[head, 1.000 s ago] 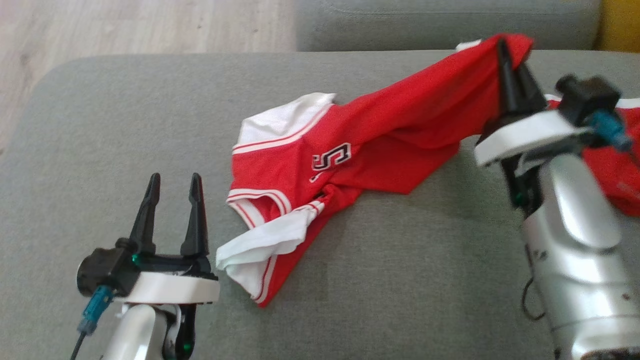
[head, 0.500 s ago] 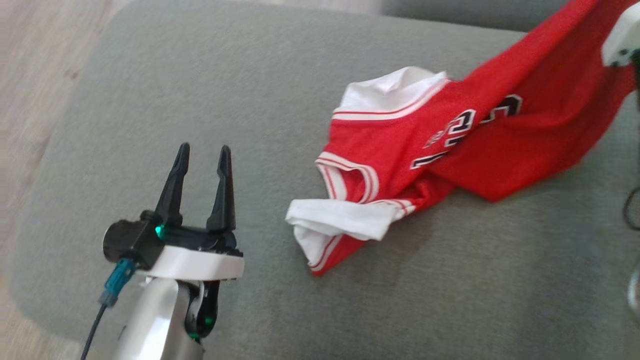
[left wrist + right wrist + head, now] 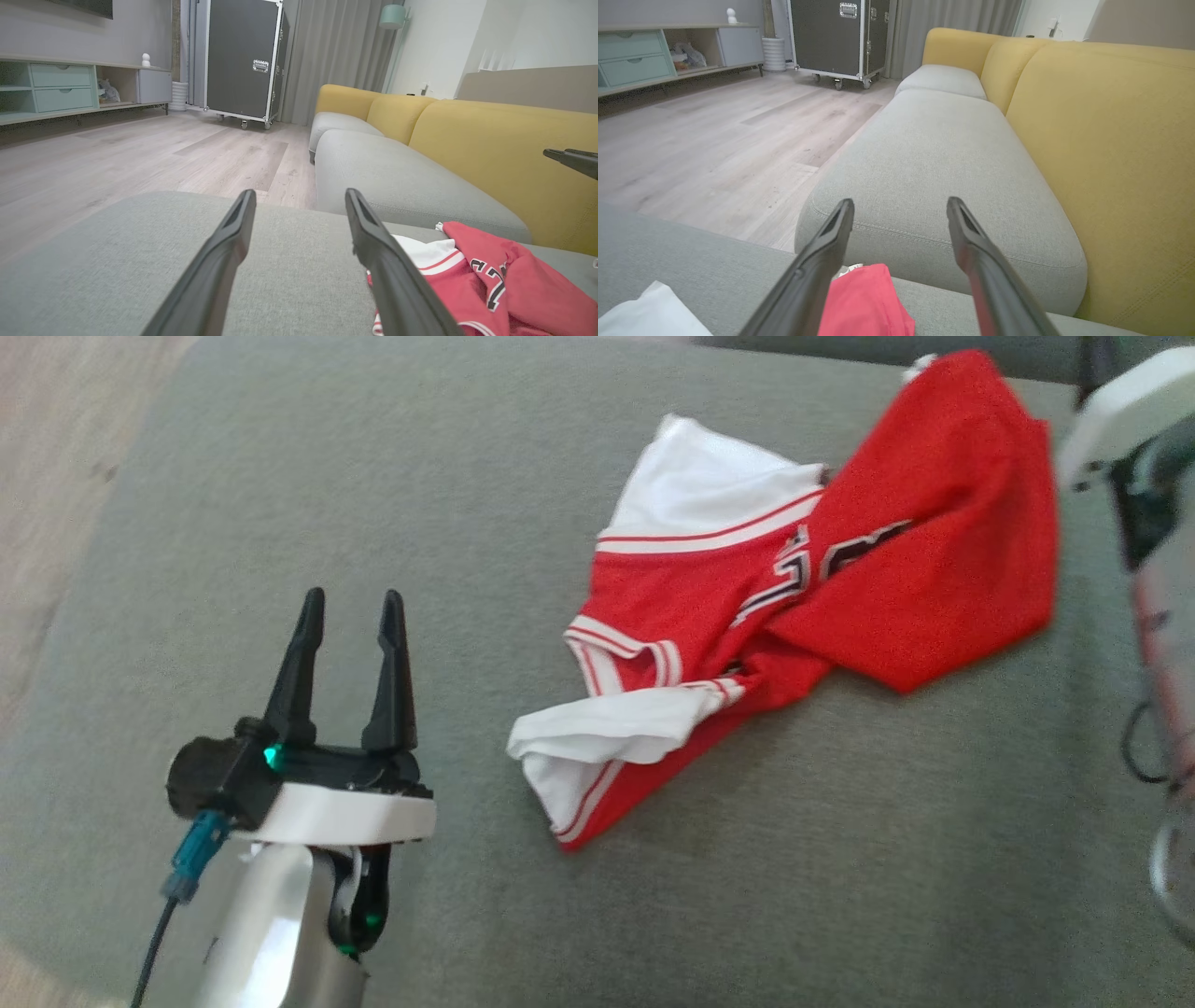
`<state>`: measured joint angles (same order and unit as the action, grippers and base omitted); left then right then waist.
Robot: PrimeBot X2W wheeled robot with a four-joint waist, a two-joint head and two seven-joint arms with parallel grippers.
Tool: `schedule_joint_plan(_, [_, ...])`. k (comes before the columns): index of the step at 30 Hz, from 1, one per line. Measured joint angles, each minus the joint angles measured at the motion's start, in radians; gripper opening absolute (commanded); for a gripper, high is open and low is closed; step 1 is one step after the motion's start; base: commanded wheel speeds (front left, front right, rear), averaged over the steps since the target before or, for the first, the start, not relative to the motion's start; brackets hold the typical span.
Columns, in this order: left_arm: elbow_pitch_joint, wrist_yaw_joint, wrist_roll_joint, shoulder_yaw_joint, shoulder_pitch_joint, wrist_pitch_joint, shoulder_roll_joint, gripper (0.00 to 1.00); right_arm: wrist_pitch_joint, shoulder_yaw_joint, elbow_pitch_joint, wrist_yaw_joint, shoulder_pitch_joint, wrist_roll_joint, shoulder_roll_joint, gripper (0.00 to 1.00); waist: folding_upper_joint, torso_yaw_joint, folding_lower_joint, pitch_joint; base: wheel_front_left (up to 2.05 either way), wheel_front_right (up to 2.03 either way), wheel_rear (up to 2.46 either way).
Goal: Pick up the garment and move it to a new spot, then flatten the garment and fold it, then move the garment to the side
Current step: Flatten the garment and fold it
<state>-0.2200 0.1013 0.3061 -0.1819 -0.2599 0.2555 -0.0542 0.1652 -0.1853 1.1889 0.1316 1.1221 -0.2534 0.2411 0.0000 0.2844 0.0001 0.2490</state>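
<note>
Shows red basketball jersey (image 3: 840, 607) crumpled on grey sofa cushion (image 3: 373, 457), long axis diagonal: white-trimmed end toward cushion's near edge, red end toward its far right. Shows left gripper (image 3: 353, 597) above cushion's near left, right gripper (image 3: 900, 203) above its far right, both spread wide, empty.

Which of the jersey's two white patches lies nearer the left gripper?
The crumpled white patch at the near end of the jersey, beside the left gripper; the flatter white patch lies farther off.

right end effector (image 3: 900, 201) now parted, garment (image 3: 840, 597) released, its lifted red end apparently slumped flat
</note>
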Motion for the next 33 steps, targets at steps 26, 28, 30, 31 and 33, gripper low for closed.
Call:
schedule_joint_plan(26, [-0.002, 0.005, -0.034, 0.06, 0.066, 0.001, -0.005, 1.0, 0.087, 0.264, -0.752, 0.0, -0.81, 0.433, -0.178, 1.0, 0.0, -0.306, -0.0003, -0.159, 0.0, 0.0, 0.0])
schedule_joint_plan(28, [-0.01, 0.006, -0.034, 0.06, 0.065, 0.001, -0.01, 1.0, 0.087, 0.273, -0.77, 0.0, -0.85, 0.434, -0.18, 1.0, 0.0, -0.319, -0.0003, -0.152, 0.0, 0.0, 0.0])
schedule_joint_plan(30, [-0.021, 0.006, -0.035, 0.059, 0.064, 0.001, -0.019, 1.0, 0.087, 0.277, -0.787, 0.0, -0.865, 0.442, -0.183, 1.0, 0.0, -0.33, -0.0001, -0.143, 0.0, 0.0, 0.0])
schedule_joint_plan(31, [-0.026, 0.006, -0.035, 0.058, 0.063, -0.001, -0.025, 1.0, 0.087, 0.278, -0.796, 0.0, -0.864, 0.444, -0.182, 1.0, 0.0, -0.334, -0.0001, -0.137, 0.0, 0.0, 0.0])
schedule_joint_plan(33, [-0.033, 0.013, -0.044, 0.053, 0.051, -0.027, -0.055, 1.0, 0.087, 0.281, -0.821, 0.0, -0.854, 0.449, -0.183, 1.0, 0.0, -0.347, -0.0001, -0.116, 0.0, 0.0, 0.0])
